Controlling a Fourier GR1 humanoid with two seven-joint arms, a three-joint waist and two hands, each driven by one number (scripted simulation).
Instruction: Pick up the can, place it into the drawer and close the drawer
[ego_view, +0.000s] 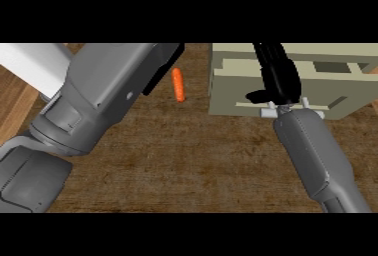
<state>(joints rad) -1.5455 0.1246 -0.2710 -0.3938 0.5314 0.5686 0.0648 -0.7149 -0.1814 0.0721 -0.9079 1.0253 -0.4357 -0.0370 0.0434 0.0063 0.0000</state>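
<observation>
brown wooden surface (184, 160) | right hand (275, 75) over the drawer (295, 80), finger state unclear, likely delivering the can | carrot (178, 84) left of drawer | left hand hidden

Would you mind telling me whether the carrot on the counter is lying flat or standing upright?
Lying flat. The carrot shows its whole length along the brown counter, between the left forearm and the beige drawer unit.
</observation>
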